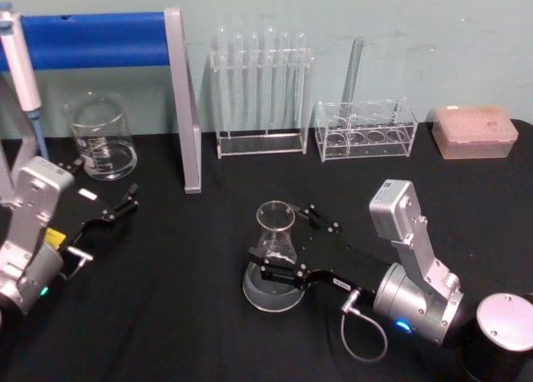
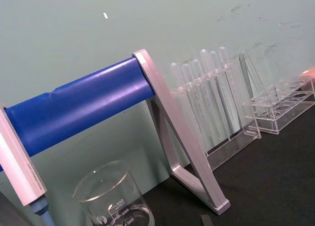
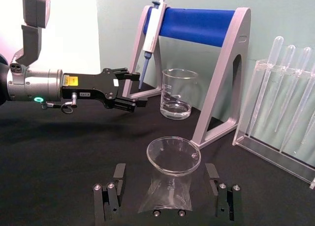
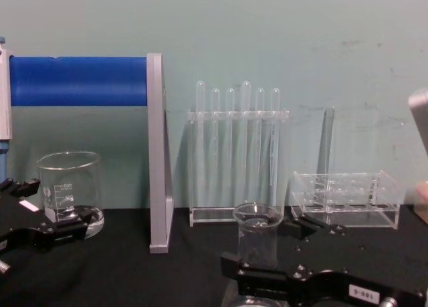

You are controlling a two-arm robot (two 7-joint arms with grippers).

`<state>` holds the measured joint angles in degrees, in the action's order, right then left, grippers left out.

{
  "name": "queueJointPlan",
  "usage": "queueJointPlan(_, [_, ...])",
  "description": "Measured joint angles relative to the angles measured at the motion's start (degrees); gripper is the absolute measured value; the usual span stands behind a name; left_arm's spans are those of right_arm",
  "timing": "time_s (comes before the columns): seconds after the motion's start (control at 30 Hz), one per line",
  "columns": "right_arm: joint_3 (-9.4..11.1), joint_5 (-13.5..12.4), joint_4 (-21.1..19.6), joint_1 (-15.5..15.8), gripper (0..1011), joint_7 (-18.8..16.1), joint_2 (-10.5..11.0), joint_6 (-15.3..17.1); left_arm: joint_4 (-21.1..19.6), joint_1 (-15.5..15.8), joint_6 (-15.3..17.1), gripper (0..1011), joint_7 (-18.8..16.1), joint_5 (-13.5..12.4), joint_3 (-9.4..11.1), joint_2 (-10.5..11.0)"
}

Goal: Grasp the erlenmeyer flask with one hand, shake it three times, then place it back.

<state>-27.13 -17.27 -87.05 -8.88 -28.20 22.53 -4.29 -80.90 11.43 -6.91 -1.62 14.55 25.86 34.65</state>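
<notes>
Right of the blue-barred stand (image 1: 179, 99), nearer the robot: erlenmeyer flask (image 1: 274, 257), upright on the black table (image 1: 191, 315). Right gripper (image 1: 286, 242) open, one finger on each side of the flask body, not yet closed. Left gripper (image 1: 112, 213) open, empty, near the beaker (image 1: 102, 138). Status: grasp pending; shakes and return outstanding
</notes>
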Motion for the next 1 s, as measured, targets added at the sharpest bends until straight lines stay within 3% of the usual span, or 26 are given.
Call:
queueJointPlan(0.67, [0.2,0.4,-0.6,0.2,1000,0.6,0.1,0.1,0.0,0.0,0.0,1001,0.0,0.0,0.0,0.0])
queueJointPlan(1.0, [1.4,-0.3,-2.8,2.2,1000,0.7,1.5,0.8,0.0,0.0,0.0,1001,0.0,0.0,0.0,0.0])
